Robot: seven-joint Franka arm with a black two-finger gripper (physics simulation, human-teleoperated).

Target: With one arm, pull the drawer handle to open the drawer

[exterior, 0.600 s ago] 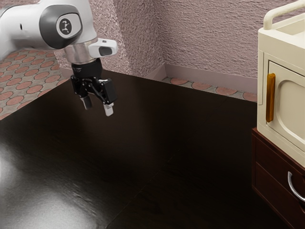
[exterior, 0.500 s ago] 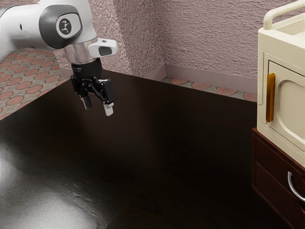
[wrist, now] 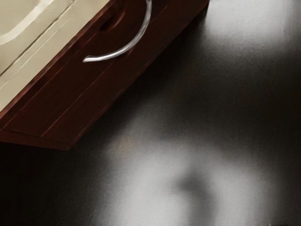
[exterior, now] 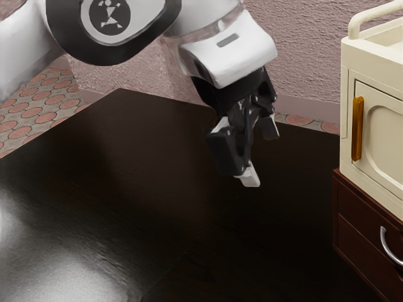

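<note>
The gripper (exterior: 260, 151) had its fingers (exterior: 250, 177) apart, well away from the curved handle (exterior: 383, 243) on the drawer (exterior: 356, 207) toward the edge of the bench (exterior: 189, 138) at the exterior view's right, so it needed to line up gently before squeezing

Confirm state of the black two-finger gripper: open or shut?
Open: in the exterior view, the gripper has its two pale fingertips standing well apart, nothing between them.

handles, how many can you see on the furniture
2. One orange handle stands upright on the door of the cream cabinet; one curved silver handle is on the brown unit below. More may be hidden past the exterior view's right edge.
</note>
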